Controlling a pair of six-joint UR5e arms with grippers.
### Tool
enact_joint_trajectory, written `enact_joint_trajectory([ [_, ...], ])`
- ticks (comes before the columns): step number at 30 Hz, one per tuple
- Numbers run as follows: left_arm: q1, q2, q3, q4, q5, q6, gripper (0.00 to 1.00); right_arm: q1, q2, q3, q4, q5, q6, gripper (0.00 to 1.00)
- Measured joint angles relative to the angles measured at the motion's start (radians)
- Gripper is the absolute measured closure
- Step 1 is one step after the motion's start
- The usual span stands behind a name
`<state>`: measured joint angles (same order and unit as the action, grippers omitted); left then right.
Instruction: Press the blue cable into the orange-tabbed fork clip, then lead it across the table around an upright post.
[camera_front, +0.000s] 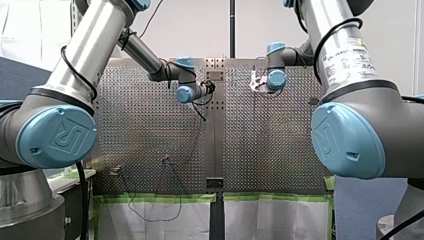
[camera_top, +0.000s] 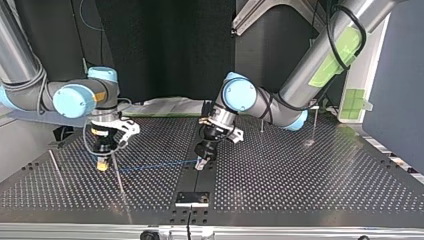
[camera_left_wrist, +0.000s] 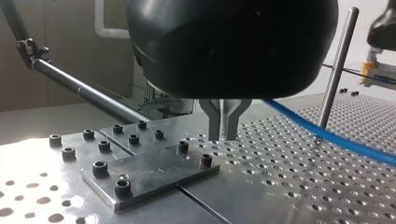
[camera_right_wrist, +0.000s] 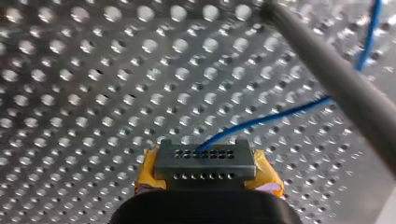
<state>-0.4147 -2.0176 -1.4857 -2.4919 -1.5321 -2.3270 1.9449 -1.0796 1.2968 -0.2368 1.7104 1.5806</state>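
Closest of all is my right pincer (camera_right_wrist: 205, 161), seen from its own wrist. The blue cable (camera_right_wrist: 261, 121) comes out of its tip, between the yellow pads (camera_right_wrist: 148, 175), so this pincer is holding the cable. Just ahead of it the cable runs to the upright post (camera_right_wrist: 336, 84). It slips behind the post and comes out the other side going a new way. So I think the trip around the post is started but not finished.

At the left of the top view the cable (camera_top: 150, 167) stretches low over the counter (camera_top: 300, 185). It goes from that pincer to the middle of the frame and meets my left pincer (camera_top: 201, 164) there. Seen from the left wrist, that pincer's fingers (camera_left_wrist: 212, 114) are narrow, almost touching. The cable passes close beside them, but I cannot tell if they pinch it.

Low in the front view, left of the middle, the cable reaches a little part (camera_front: 165, 160) on the counter. It is too small to tell if this is the orange-tabbed clip. So I cannot say for sure that the pressing step is done. I guess it is, since the cable is already led across.
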Motion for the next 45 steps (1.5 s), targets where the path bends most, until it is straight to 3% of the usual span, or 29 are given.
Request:
enact_joint_trajectory([
  [10, -0.001, -0.029, 0.000, 0.000, 0.003, 0.002, 1.00, 0.014, 0.043, 0.001, 0.000, 0.000, -0.008, 0.98],
  [27, 0.000, -0.038, 0.000, -0.002, -0.001, 0.011, 1.00, 0.014, 0.061, 0.000, -0.003, 0.004, -0.011, 0.98],
  [40, 0.003, -0.039, 0.000, -0.044, -0.040, 0.057, 1.00, 0.015, 0.088, 0.000, -0.002, 0.003, -0.015, 0.98],
  [42, 0.004, -0.039, 0.000, -0.056, -0.051, 0.068, 0.96, 0.015, 0.089, 0.000, -0.002, 0.003, -0.016, 0.98],
  [44, 0.005, -0.039, 0.000, -0.072, -0.067, 0.085, 0.82, 0.015, 0.089, 0.000, -0.002, 0.003, -0.016, 0.98],
  [45, 0.006, -0.039, 0.000, -0.080, -0.074, 0.092, 0.82, 0.015, 0.090, 0.000, -0.002, 0.003, -0.016, 0.98],
])
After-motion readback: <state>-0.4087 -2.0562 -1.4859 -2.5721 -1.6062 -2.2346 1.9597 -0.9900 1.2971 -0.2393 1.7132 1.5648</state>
